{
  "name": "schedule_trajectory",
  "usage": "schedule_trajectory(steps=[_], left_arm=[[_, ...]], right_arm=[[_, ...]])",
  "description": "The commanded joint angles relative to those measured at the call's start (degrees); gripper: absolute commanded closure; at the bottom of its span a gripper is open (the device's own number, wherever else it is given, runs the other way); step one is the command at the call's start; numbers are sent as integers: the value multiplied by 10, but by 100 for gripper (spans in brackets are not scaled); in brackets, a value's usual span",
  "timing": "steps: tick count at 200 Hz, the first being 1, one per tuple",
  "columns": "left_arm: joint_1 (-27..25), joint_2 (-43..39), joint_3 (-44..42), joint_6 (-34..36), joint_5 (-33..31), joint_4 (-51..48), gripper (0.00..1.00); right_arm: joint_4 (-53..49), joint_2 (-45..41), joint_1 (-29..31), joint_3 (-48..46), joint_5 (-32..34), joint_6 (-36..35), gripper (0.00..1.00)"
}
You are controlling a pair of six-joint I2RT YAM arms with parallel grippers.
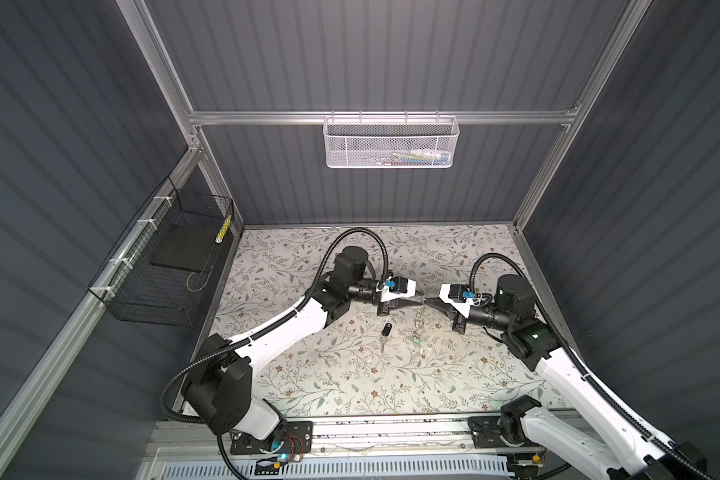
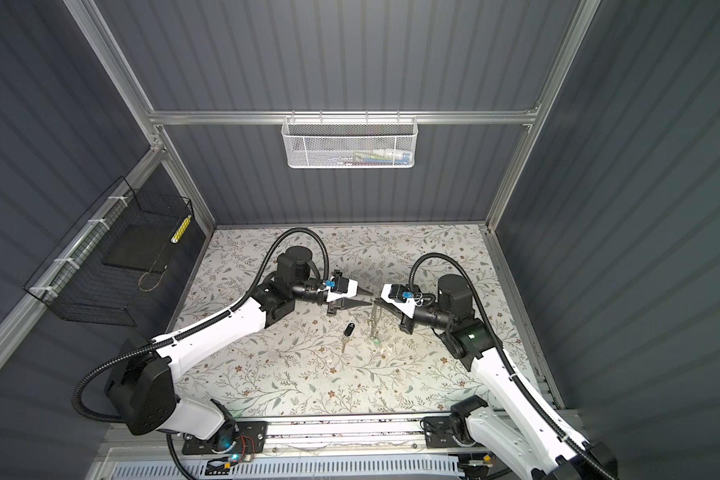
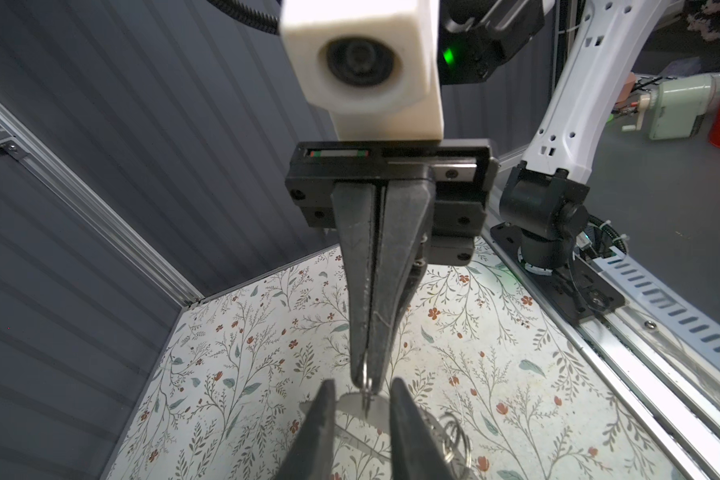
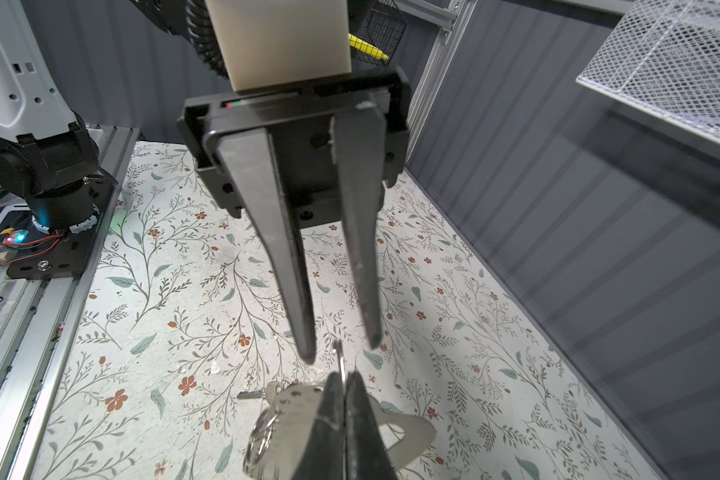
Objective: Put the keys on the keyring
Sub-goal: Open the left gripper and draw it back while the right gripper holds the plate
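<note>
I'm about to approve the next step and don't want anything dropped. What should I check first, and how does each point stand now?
1. Right gripper shut on a small wire ring of the keyring, plate hanging below: ok.
2. Left gripper jaws open, holding nothing, tips either side of that ring: ok.
3. Silver key on the keyring: not ok, it lies on the table.
4. Silver key uncovered and free to pick: ok.
5. Green tag attached to the keyring: cannot tell.
</note>
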Motion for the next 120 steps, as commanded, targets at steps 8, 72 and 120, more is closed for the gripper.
schedule_trajectory(steps=[8,72,120], left_arm=[[47,7,7,-123,-23,-1,65],[61,19,41,-137,-160,-219,52],[46,38,-3,-210,-253,-275,61]], right_arm=[[-29,3,1,8,12,-7,100],[-75,27,-1,29,41,-11,100],[-126,28,-14,45,81,-21,100]])
